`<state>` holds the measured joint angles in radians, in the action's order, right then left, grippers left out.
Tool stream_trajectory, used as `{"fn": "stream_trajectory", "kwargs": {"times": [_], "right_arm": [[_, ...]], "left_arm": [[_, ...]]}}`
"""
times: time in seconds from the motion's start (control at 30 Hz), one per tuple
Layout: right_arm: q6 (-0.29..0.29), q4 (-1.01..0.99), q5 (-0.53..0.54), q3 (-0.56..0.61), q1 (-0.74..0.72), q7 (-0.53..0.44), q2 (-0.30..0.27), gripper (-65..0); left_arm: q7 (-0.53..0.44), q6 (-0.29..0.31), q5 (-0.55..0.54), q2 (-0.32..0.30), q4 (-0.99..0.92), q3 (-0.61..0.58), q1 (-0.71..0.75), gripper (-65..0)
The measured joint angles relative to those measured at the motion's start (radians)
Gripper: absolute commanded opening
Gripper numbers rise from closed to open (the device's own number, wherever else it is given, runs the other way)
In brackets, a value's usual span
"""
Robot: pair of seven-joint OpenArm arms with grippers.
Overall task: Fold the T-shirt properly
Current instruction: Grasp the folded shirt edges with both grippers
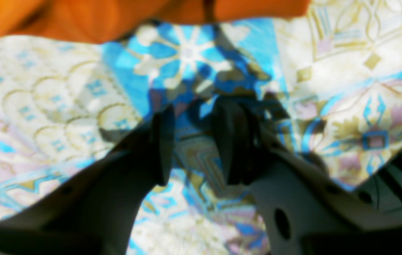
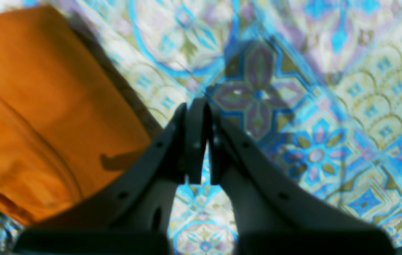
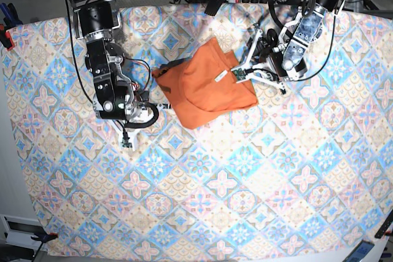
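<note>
A: What are the fingers doing?
B: Left gripper (image 1: pixel 193 141) fingers are spread, empty, beside the shirt's edge. Right gripper (image 2: pixel 201 141) fingers are pressed together.
A: And the orange T-shirt (image 3: pixel 209 84)?
B: Folded between both arms on the patterned tablecloth (image 3: pixel 202 194).

Both arms are built of black cylindrical joints and silvery-grey metal links, with black cables looping alongside. The left hand (image 1: pixel 193 141) and right hand (image 2: pixel 201 141) have dark grey plastic fingers (image 2: pixel 193 138) pierced by small round holes.
</note>
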<state>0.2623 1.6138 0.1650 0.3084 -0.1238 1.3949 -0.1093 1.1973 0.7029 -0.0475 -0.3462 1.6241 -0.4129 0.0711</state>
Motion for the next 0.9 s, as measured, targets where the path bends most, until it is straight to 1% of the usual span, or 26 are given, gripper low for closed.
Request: {"fn": "stream_trajectory", "kwargs": {"times": [0.1,0.17,0.2,0.27,0.33,0.4,0.5,0.6,0.73,0.77,0.9], "right_arm": [[0.0,-0.054,-0.004,0.0,-0.005,-0.014,0.0,-63.2],[0.0,-0.081,-0.003,0.005,0.0,-0.026,-0.002,-63.2],[0.0,-0.095,-0.003,0.005,0.002,-0.036,-0.002,-63.2],[0.0,-0.115,-0.004,0.006,0.007,-0.053,-0.002,-63.2],[0.0,-0.116,-0.002,0.006,0.007,-0.067,-0.002,-63.2],[0.0,-0.116,-0.004,0.006,0.007,-0.068,-0.002,-63.2],[0.0,-0.116,0.0,0.009,0.007,-0.067,-0.008,-63.2],[-0.003,-0.116,-0.003,0.01,0.008,-0.067,-0.021,-63.3],[-0.003,-0.126,-0.003,0.01,0.0,-0.068,-0.024,-63.3],[-0.01,-0.147,-0.001,0.01,-0.003,-0.068,-0.023,-63.3],[-0.098,-0.253,-0.003,0.01,0.002,-0.073,-0.02,-63.3]], "left_arm": [[-0.025,0.001,-0.007,0.007,-0.028,0.001,-0.013,-44.6],[-0.028,0.0,0.003,0.036,-0.042,0.006,-0.027,-45.0],[-0.03,-0.01,0.008,0.052,-0.045,0.004,-0.035,-46.6],[-0.043,-0.005,-0.014,0.077,-0.045,0.002,-0.045,-52.4],[-0.044,0.001,-0.011,0.085,-0.041,0.003,-0.05,-56.7],[-0.034,0.0,0.007,0.089,-0.041,0.003,-0.054,-58.7],[-0.035,0.0,0.008,0.094,-0.041,0.003,-0.063,-59.7],[-0.035,-0.003,0.008,0.097,-0.041,0.002,-0.06,-59.7],[-0.039,-0.003,0.008,0.096,-0.042,0.003,-0.061,-59.7],[-0.038,-0.003,0.008,0.097,-0.042,0.003,-0.063,-59.7],[-0.037,0.0,0.009,0.119,-0.072,0.006,-0.111,-59.7]]}}
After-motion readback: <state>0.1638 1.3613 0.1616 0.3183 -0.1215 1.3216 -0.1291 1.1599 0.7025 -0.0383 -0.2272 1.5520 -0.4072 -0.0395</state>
